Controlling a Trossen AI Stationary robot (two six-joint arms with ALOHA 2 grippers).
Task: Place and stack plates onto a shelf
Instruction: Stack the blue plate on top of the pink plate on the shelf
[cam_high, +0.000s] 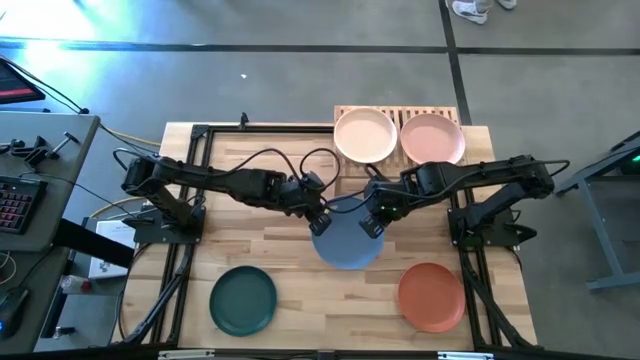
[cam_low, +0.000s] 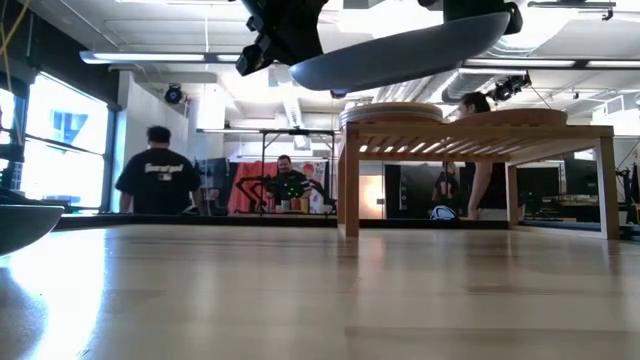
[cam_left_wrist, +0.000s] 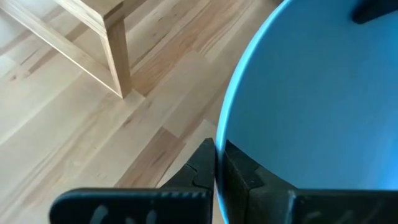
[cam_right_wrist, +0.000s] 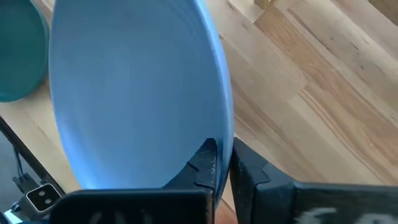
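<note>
Both claws, left claw (cam_high: 322, 226) and right claw (cam_high: 371, 224), are clenching opposite rims of the blue plate (cam_high: 347, 240), holding it aloft just before the shelf (cam_high: 397, 112) (two plates there already). Next, I judge: carrying it level onto the shelf.

Bench (cam_high: 270, 255) centre: blue plate (cam_high: 345, 240) held aloft between both arms, blocking it | far right: shelf (cam_high: 396, 116) filled by two plates | near left: dark green plate (cam_high: 243, 299) | near right: terracotta plate (cam_high: 431, 296) | bare lane between those
</note>
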